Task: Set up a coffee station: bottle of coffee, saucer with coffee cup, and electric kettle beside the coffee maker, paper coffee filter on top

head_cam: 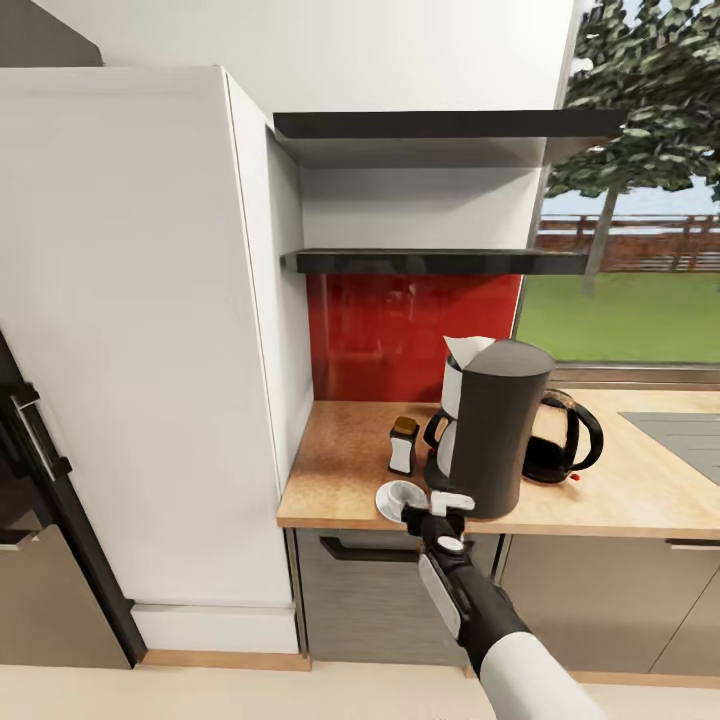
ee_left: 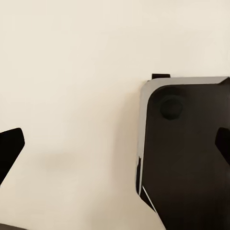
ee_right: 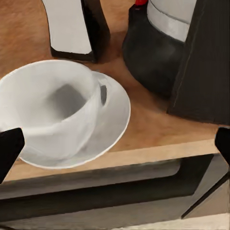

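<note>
**Cup seated on saucer at the desk's front edge, right end effector just before it**

The right end effector [head_cam: 437,512] is seen at the front edge of the desk [head_cam: 340,470], its fingers spread wide with nothing between them. Just beyond it and slightly to its left, the saucer [ee_right: 112,125] is found on the desk with the coffee cup [ee_right: 50,108] resting in it, handle turned toward the coffee maker [head_cam: 495,430]. Farther past the cup, the bottle of coffee [head_cam: 403,445] stands upright, near the saucer but apart from it. Directly ahead of the end effector and to its right, the coffee maker is placed, with the paper coffee filter [head_cam: 468,350] sitting on its top. Beyond the coffee maker, to the right, the electric kettle [head_cam: 562,437] is set just beside it. The kitchen shelf [head_cam: 435,262] is mounted high above. The left end effector [ee_left: 115,143] is shown with fingers spread, over a pale floor [ee_left: 72,72].
</note>
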### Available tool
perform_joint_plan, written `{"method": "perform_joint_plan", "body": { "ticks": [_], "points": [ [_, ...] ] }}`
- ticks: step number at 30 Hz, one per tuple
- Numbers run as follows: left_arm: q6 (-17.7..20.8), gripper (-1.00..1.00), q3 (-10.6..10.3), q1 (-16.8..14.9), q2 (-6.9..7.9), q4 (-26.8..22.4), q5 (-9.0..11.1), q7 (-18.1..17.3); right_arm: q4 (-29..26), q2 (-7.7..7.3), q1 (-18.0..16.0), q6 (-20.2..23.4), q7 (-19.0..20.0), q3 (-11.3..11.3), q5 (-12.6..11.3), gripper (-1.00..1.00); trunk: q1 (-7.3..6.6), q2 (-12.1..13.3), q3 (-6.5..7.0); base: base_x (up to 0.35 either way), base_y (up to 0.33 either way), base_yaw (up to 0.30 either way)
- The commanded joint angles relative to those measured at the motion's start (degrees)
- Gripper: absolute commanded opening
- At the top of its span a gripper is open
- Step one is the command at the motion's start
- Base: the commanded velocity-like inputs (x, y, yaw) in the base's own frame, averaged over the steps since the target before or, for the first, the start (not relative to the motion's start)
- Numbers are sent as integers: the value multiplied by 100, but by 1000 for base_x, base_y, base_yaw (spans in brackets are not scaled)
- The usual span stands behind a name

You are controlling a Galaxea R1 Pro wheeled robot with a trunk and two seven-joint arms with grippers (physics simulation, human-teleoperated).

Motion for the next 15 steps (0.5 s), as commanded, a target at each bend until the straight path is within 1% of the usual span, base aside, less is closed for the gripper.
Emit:
{"method": "perform_joint_plan", "body": {
  "ticks": [1, 2, 3, 6, 7, 8, 9, 13, 15],
  "points": [
    [-10, 100, 32, 8, -5, -7, -54, -1, 556, 0, -2, -289, -41, 19, -43, 100, 2, -3, 0, 0, 0, 0],
    [-10, 100, 24, 8, -6, -5, -60, -6, 954, 0, -1, -494, -41, 17, -49, 100, 2, -3, 0, 0, 0, 0],
    [-10, 100, 21, 9, -7, -4, -65, -7, 1138, 0, -1, -602, -41, 17, -51, 100, 2, -3, 0, 0, 0, 0],
    [-10, 100, 13, 10, -12, -1, -77, -18, 2055, 0, -1, -1293, -35, 15, -55, 100, 2, -3, 0, 0, 0, 0],
    [-10, 100, 11, 10, -13, -1, -78, -19, 2201, 0, -1, -1407, -34, 15, -54, 100, 2, -3, 0, 0, 0, 0],
    [-10, 100, 5, 11, -19, -1, -80, -24, 2765, 0, -1, -1806, -33, 10, -58, 100, 2, -3, 0, 0, 0, 0],
    [-10, 100, 4, 10, -22, -1, -80, -27, 3011, 0, -1, -1964, -33, 8, -59, 100, 2, -3, 0, 0, 0, 0],
    [-10, 100, 2, 12, -26, 4, -81, -30, 3649, 0, 57, -2262, -24, 6, -38, 100, 2, -3, 0, 0, 0, 0],
    [-10, 100, 2, 12, -26, 6, -81, -26, 3761, 0, 171, -2305, -15, 6, -23, 100, 2, -3, 0, 0, 0, 0]
  ]
}}
